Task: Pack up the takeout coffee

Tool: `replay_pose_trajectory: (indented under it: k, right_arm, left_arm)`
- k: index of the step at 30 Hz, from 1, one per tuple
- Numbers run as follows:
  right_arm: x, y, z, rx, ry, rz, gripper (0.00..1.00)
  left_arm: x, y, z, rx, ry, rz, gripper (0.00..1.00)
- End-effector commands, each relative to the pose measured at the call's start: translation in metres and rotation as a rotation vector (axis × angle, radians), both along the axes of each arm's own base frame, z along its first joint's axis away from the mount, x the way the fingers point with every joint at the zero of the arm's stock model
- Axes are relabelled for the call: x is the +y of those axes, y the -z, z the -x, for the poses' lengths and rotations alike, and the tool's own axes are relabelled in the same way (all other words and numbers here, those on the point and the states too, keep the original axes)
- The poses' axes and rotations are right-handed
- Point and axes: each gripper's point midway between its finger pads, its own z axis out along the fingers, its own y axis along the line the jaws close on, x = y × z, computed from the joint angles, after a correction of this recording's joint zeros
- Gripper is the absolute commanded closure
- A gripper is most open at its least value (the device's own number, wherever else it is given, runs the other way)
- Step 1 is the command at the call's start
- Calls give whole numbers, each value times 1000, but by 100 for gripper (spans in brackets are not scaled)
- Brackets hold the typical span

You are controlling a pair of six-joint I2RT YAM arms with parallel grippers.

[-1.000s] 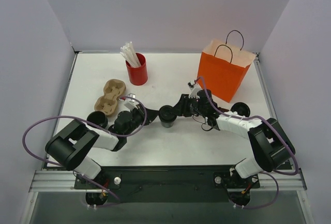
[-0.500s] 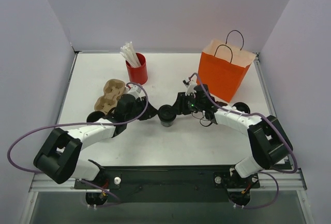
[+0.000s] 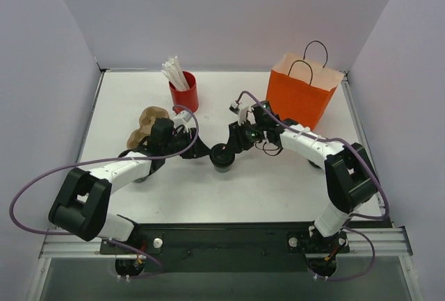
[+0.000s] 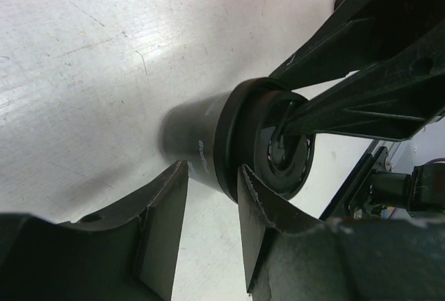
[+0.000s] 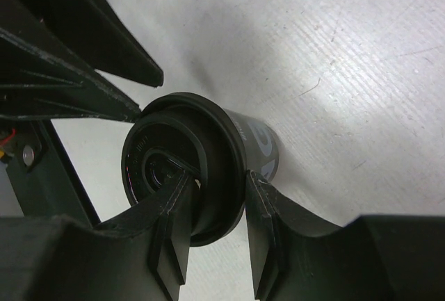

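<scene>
One takeout coffee cup (image 3: 222,156), dark with a black lid, stands mid-table. My right gripper (image 3: 232,142) is shut on its lid rim: in the right wrist view one finger (image 5: 170,214) sits in the lid's recess and the other presses the outer wall of the cup (image 5: 261,144). My left gripper (image 3: 203,152) is open just left of the cup. In the left wrist view its gripper (image 4: 212,169) shows bare table between the jaws, with the cup (image 4: 201,141) just past the tips and one finger (image 4: 268,221) overlapping the lid rim.
A brown pulp cup carrier (image 3: 147,121) lies left of centre, partly under my left arm. A red cup of white sticks (image 3: 184,96) stands behind it. An orange paper bag (image 3: 302,96) with handles stands open at the back right. White walls enclose the table.
My left arm has stayed beside the cup and its jaws have opened. The right wrist has swung back and left while keeping its grip; the cup has hardly moved.
</scene>
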Motion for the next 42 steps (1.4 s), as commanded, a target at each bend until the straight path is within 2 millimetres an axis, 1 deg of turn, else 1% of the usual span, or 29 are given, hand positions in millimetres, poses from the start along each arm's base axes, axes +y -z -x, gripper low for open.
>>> replay_pose_trajectory:
  k: [1,9,12,13,14,16,17,18,19,20,21,23,24,25,26,29,30,31,32,33,34,35,36,37,38,39,40,41,42]
  right_arm:
    - [-42,68,66,234,-169,258,87]
    - [-40,71,62,235,-185,261,87]
    - [-42,71,58,221,-166,281,87]
    - [-43,73,58,227,-153,286,87]
    - [-43,73,55,217,-138,289,87]
    - [-46,78,55,213,-111,299,87]
    - [-44,79,54,208,-91,294,87]
    - [-47,85,57,220,-72,309,87]
    - [-50,89,59,230,-58,316,87]
    - [-48,93,58,224,-39,310,87]
    - [-54,101,65,244,-10,324,88]
    - [-57,108,63,235,37,320,88]
    - [-59,110,66,236,47,324,88]
    - [-64,114,70,246,59,335,88]
    - [-64,114,70,242,65,330,88]
    - [-64,107,68,227,90,321,88]
    - [-65,105,67,228,99,322,88]
    - [-65,103,66,227,106,321,88]
    - [-65,101,65,232,114,318,88]
    - [-64,98,64,233,123,316,88]
    - [-65,97,63,247,146,315,88]
    - [-67,96,63,253,161,325,88]
    - [-66,92,62,253,169,318,88]
    - [-65,90,62,261,181,309,89]
    - [-65,90,63,267,186,308,89]
    - [-66,85,63,261,195,299,89]
    - [-66,83,63,257,203,292,89]
    - [-66,81,63,261,218,285,89]
    - [-68,76,61,249,234,277,89]
  left_arm:
    - [-6,-15,-9,-66,59,5,55]
    - [-4,3,-17,-47,27,-26,55]
    - [-1,15,-14,-21,-7,-50,55]
    - [3,23,-14,-13,-38,-76,55]
    - [8,37,-5,19,-52,-102,55]
    - [9,55,7,56,-65,-136,56]
    - [14,71,16,84,-81,-165,56]
    - [17,85,23,125,-95,-185,56]
    - [13,92,30,130,-86,-196,57]
    - [15,102,35,145,-99,-218,58]
    - [20,118,48,190,-107,-241,58]
    - [20,127,57,194,-105,-254,59]
    - [23,133,61,208,-115,-269,59]
    - [23,134,62,208,-111,-267,59]
    - [23,133,62,207,-112,-268,59]
    - [21,120,55,181,-122,-254,59]
    - [19,108,48,150,-121,-242,59]
    - [13,93,37,130,-120,-233,59]
    - [11,83,31,113,-117,-226,58]
    - [10,66,23,76,-115,-212,58]
    - [10,57,20,75,-111,-217,57]
    - [5,32,6,28,-116,-195,56]
    - [5,12,-3,-19,-116,-188,54]
    - [13,8,-3,3,-123,-219,53]
    - [11,-19,-16,-45,-134,-203,53]
    - [16,-32,-20,-76,-131,-217,52]
    - [27,-35,-20,-60,-142,-249,50]
    - [30,-53,-27,-98,-152,-250,50]
    - [37,-64,-28,-137,-152,-267,48]
